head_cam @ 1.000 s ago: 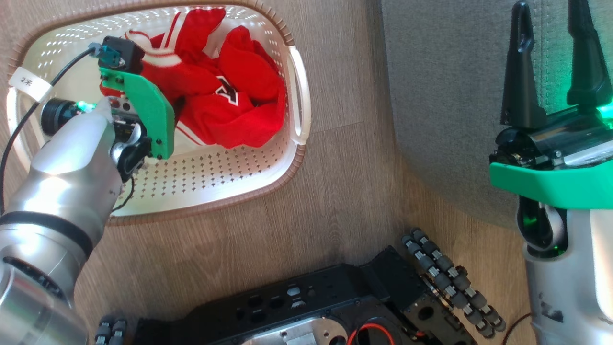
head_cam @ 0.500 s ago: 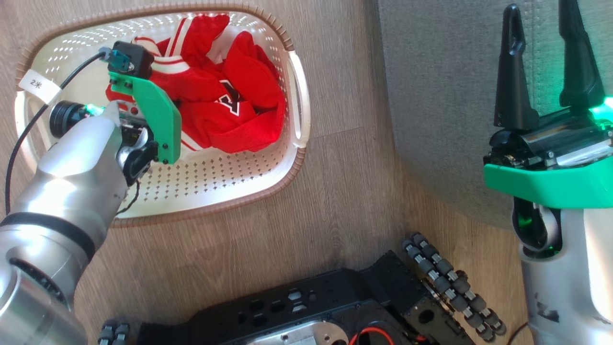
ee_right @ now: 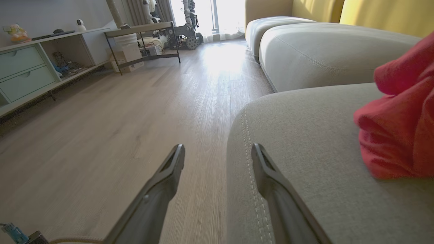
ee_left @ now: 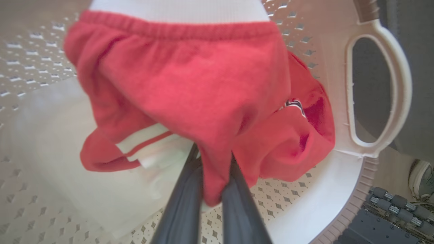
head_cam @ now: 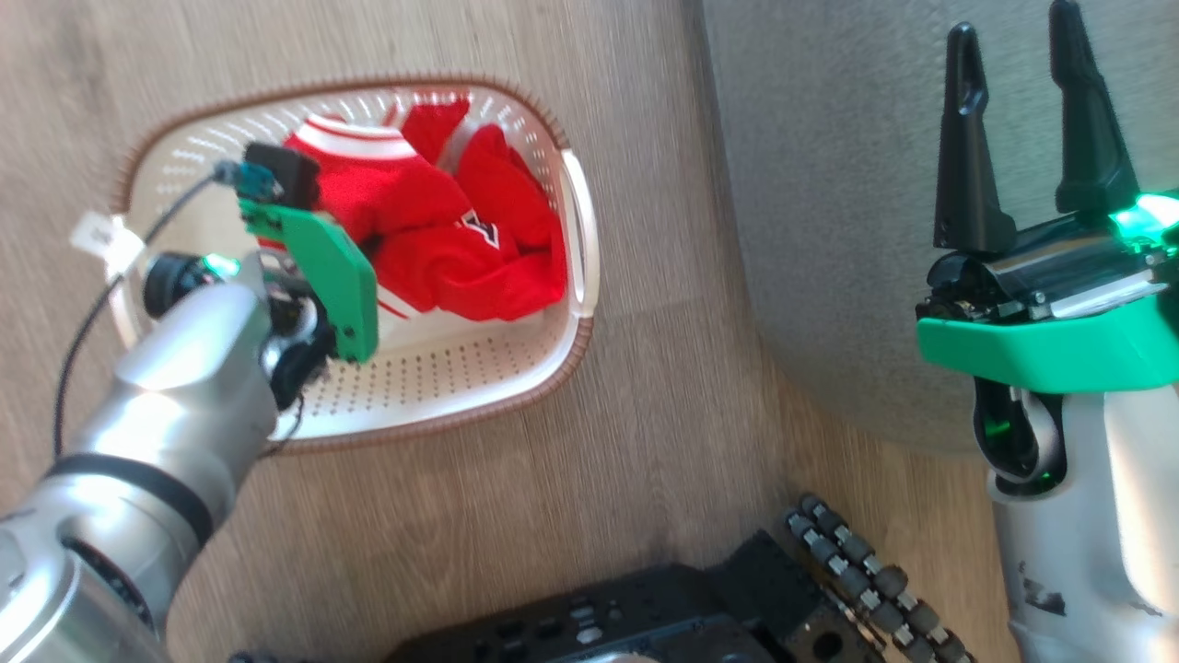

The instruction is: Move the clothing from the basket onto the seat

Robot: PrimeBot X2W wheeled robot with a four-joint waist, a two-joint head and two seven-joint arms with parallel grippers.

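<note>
Clothing lies bunched toward the seat-side end of the basket, which stands on the floor just beside the seat; that closeness makes for a short carry. The left claw reaches down into the basket and is closed narrow on a fold of the red fabric. In its wrist view the cloth is pinched between the two dark fingers and bulges out above them. The pinch takes a single fold rather than the whole bundle. I judge that the remainder, with its striped trim, will hang or drag as the arm rises. It may then catch the rim or the handle on that side. A high lift before swinging across would answer that.

The right claw stands wide and empty, fingers over the seat's near edge, close to the stitched seam. It seems parked there, out of the basket's way and ready at the drop spot. Near it on the cushion a red garment already rests, which suggests the task is partly done and shows where the next piece may go. The step in hand is the lift out of the basket.
</note>
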